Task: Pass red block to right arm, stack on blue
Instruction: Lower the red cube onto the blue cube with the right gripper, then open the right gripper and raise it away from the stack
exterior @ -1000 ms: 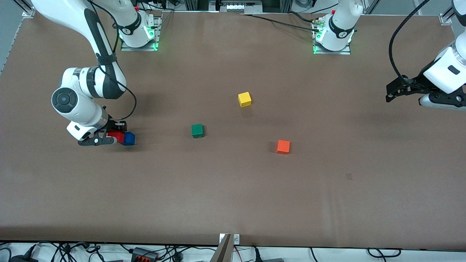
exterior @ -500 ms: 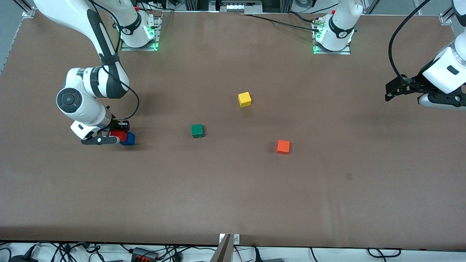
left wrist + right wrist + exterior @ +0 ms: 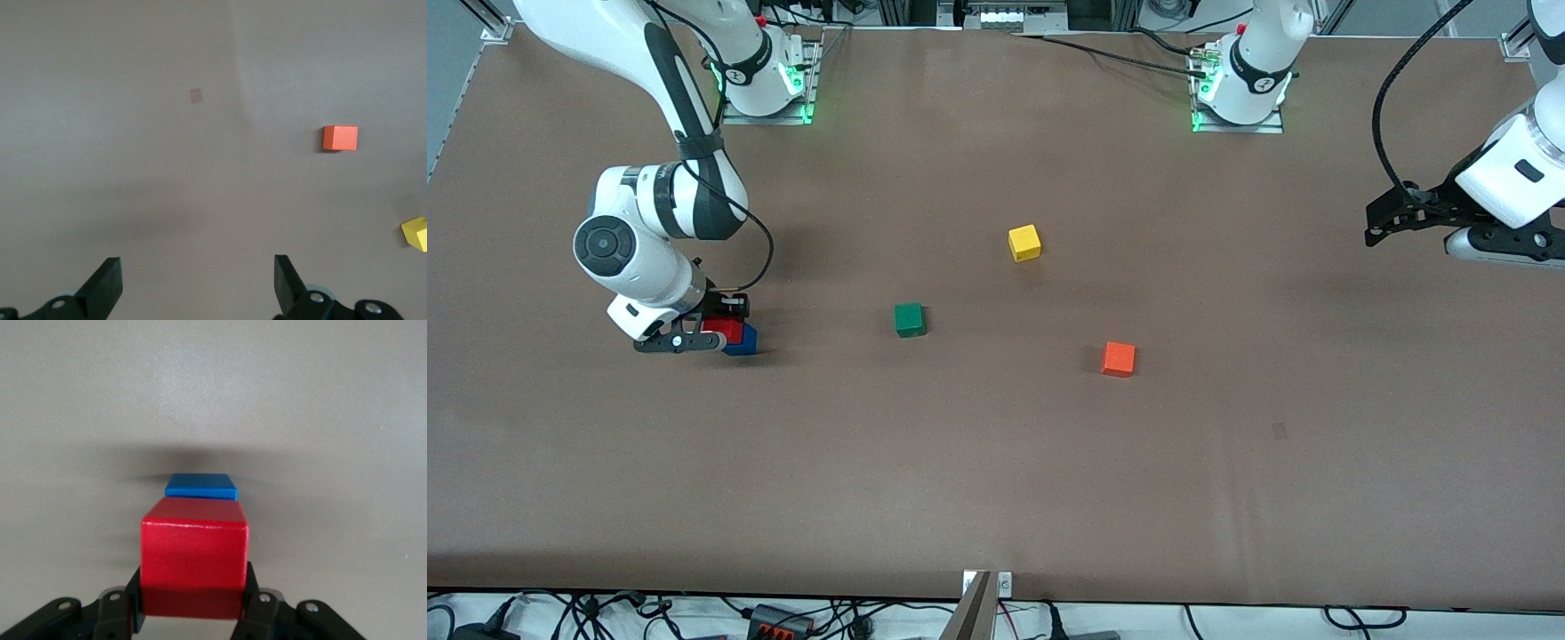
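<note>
My right gripper is shut on the red block, held just off the table at the right arm's end. In the right wrist view the red block fills the space between the right gripper fingers. The blue block lies on the table right next to it, partly hidden by it. From the front, the blue block pokes out from under the red one's edge. My left gripper hangs open and empty above the left arm's end of the table; in its own view the left gripper frames bare table.
A green cube, a yellow cube and an orange cube lie spread over the middle of the brown table. The left wrist view shows the orange cube and the yellow cube.
My right gripper has carried the red block a short way toward the blue block, now overlapping it more. The left arm has barely shifted.
</note>
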Controlling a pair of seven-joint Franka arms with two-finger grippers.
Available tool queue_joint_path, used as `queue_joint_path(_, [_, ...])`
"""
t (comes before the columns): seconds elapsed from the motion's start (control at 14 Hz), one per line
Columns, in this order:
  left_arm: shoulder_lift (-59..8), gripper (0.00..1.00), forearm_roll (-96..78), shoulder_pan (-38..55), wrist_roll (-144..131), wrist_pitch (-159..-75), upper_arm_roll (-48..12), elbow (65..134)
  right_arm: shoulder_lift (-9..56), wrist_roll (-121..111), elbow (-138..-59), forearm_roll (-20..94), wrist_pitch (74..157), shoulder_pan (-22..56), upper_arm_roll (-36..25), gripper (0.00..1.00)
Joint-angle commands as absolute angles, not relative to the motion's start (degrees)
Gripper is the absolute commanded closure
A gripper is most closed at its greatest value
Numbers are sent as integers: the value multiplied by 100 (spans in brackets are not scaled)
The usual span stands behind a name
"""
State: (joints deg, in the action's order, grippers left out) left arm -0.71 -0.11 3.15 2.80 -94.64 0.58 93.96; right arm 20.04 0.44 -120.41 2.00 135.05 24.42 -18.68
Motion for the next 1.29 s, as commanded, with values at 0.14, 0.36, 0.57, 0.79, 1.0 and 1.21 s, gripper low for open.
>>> queue_joint_path(0.14, [18,0,-70,316,246,-9387,26,9422,2056,105,-12111,176,13623,2426,-1846,100])
queue_joint_path(0.36, [26,0,-70,316,237,-9387,26,9422,2066,123,-12103,185,13650,2426,-1846,100])
queue_joint_path(0.57, [26,0,-79,316,229,-9378,18,9422,2065,123,-12103,185,13649,2434,-1846,100])
queue_joint_path(0.79, [26,0,-70,316,246,-9361,18,9422,2048,141,-12103,185,13606,2435,-1846,94])
queue_joint_path(1.0, [26,0,-70,316,229,-9352,18,9422,2030,132,-12094,185,13579,2408,-1846,0])
queue_joint_path(1.21, [26,0,-79,316,229,-9343,18,9422,1969,105,-11980,185,13352,2417,-1854,0])
